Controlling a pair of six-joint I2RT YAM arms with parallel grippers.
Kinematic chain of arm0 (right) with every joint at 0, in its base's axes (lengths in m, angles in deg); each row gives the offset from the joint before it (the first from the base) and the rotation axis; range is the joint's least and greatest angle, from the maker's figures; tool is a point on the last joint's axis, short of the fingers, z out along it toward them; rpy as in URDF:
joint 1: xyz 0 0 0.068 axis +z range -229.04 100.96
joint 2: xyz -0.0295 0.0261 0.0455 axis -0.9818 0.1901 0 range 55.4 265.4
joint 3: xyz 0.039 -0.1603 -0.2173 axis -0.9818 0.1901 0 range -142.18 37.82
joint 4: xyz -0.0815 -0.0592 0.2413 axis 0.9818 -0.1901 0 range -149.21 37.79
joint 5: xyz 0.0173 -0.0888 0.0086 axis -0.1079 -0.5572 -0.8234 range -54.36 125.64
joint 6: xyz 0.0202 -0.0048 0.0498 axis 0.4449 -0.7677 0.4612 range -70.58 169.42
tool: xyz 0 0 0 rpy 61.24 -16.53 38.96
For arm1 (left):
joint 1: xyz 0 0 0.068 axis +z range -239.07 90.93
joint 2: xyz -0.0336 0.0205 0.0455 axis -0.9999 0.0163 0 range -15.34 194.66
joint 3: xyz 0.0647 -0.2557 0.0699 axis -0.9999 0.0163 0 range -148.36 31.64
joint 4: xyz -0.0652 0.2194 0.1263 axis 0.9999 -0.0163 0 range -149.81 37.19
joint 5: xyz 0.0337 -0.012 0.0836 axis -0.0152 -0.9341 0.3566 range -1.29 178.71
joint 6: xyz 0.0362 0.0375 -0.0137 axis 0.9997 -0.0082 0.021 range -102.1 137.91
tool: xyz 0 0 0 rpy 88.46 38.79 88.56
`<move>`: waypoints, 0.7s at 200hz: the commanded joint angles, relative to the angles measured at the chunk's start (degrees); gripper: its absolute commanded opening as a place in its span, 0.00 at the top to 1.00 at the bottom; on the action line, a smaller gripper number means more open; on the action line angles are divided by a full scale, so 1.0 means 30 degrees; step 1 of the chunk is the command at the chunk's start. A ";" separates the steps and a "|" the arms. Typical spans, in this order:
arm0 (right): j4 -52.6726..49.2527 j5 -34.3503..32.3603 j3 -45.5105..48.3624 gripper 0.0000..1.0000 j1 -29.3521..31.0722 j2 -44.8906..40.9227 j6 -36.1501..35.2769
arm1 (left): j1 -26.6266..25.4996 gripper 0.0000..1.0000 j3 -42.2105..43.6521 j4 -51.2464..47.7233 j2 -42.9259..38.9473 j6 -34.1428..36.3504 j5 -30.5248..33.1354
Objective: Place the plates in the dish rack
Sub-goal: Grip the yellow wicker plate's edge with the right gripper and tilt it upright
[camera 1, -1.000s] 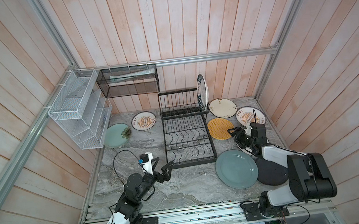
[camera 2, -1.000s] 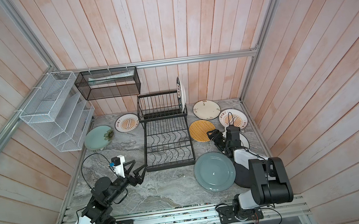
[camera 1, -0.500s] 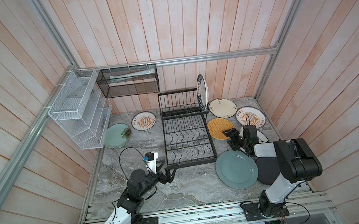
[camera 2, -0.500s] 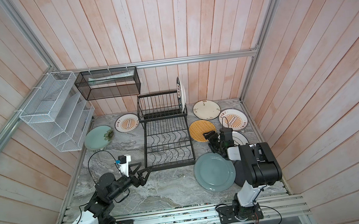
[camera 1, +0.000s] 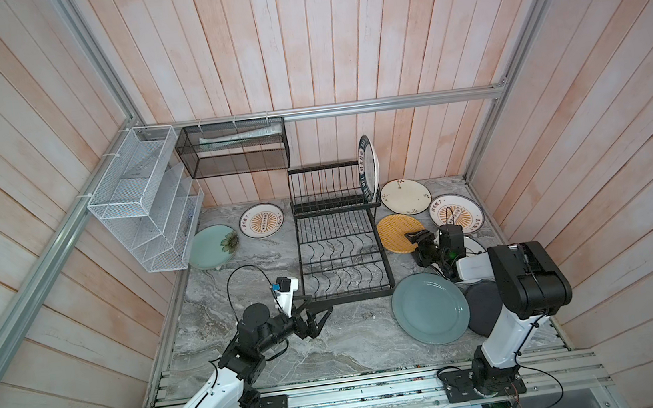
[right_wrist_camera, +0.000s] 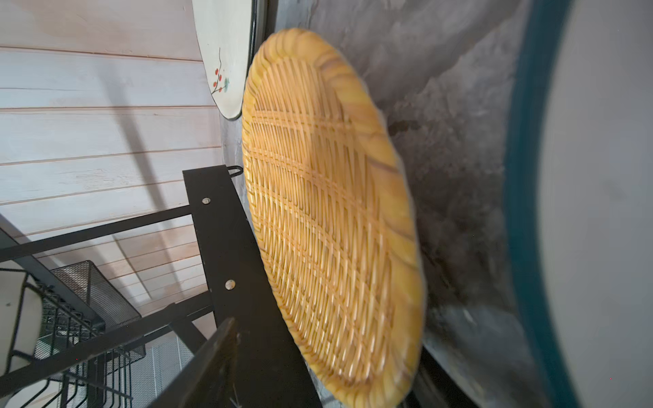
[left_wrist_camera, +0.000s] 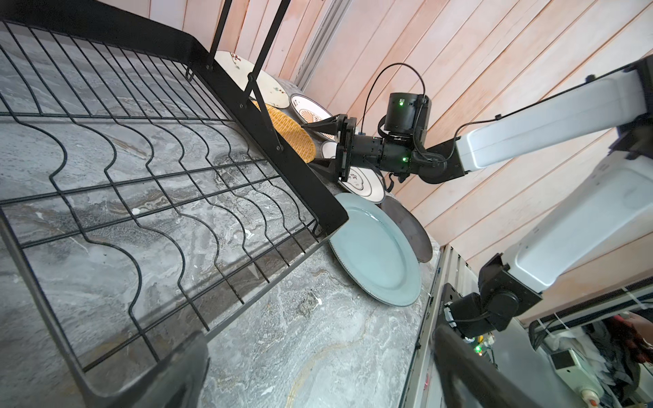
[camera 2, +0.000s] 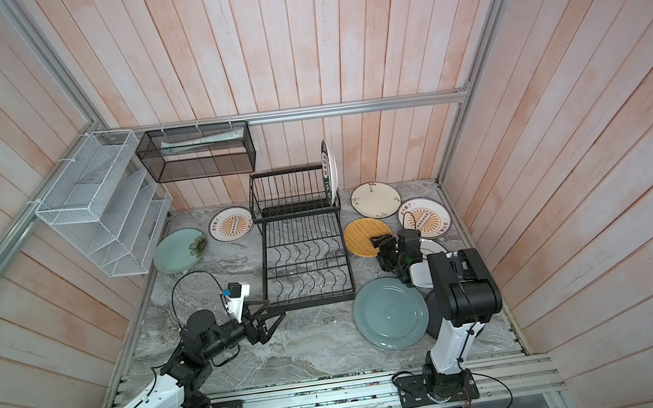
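The right gripper [camera 1: 414, 246] has lowered a little at the near rim of the yellow woven plate [camera 1: 393, 228], its jaws narrowing on the way; the left gripper [camera 1: 319, 310] has slid forward to the front left corner of the dish rack [camera 1: 350, 295]. A pick of the yellow plate looks to be starting, with the left arm perhaps placed to steady the rack. Only the black-ringed plate [camera 1: 368, 166] stands in the upper tier so far; the lower tier holds nothing.

The yellow plate lies flat on the marble, just beside the rack's right rail. In the left wrist view its rim sits between the right gripper's two fingers [left_wrist_camera: 319, 124], one above and one low by the table. The jaws are part-way apart, wider than the rim is thick, so no clamp is evident; the right wrist view is blurred. The left jaws are spread to their widest and empty, with the rack's corner just beside one finger.
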 commanded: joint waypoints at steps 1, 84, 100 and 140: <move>0.1043 -0.0666 0.0470 0.38 0.0090 0.0881 0.1600 | -0.0020 0.00 -0.0434 0.0106 -0.0486 0.0242 0.0213; 0.4868 -0.1031 0.1364 0.88 0.0362 0.2472 0.3253 | -0.0016 0.00 -0.0397 -0.0151 -0.0747 0.0378 0.0642; 0.4610 -0.1260 0.1306 0.95 0.0480 0.1988 0.2813 | -0.0027 0.00 -0.0399 -0.0220 -0.0855 0.0383 0.0759; 0.3351 -0.1585 0.0939 1.00 0.0306 0.0672 0.1862 | -0.0027 0.00 -0.0363 -0.0316 -0.0987 0.0462 0.0978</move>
